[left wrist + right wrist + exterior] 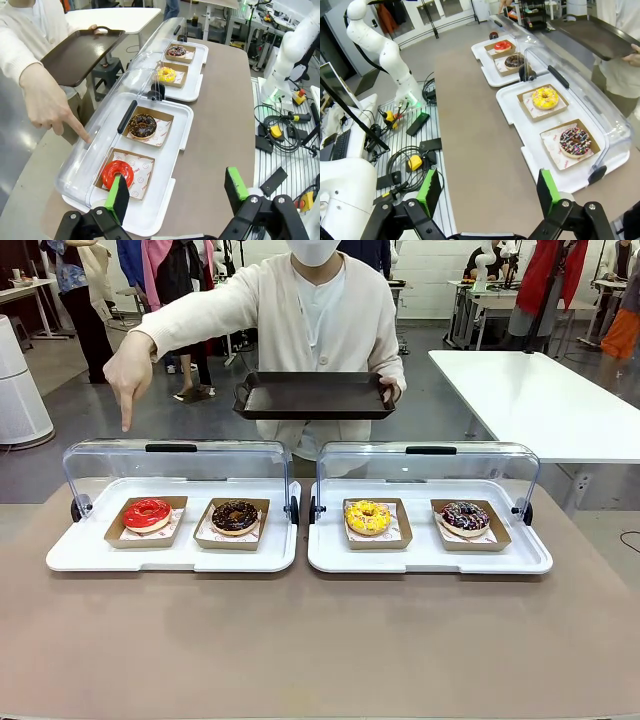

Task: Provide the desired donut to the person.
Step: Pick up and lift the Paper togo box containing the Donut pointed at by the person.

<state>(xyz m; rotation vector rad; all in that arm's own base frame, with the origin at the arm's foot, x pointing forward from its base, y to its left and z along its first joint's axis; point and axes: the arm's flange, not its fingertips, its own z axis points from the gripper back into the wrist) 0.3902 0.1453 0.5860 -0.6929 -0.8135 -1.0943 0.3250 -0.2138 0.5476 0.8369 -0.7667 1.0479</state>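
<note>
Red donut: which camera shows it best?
Left wrist view: the red donut is close and large in its cardboard tray, one green pad just overlapping its edge. Front view shows it smaller but unobstructed; right wrist view shows it tiny, far off.

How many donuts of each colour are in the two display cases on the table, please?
Red donut: 1
Brown chocolate donut: 1
Yellow donut: 1
Dark donut with coloured sprinkles: 1
Total: 4
</note>
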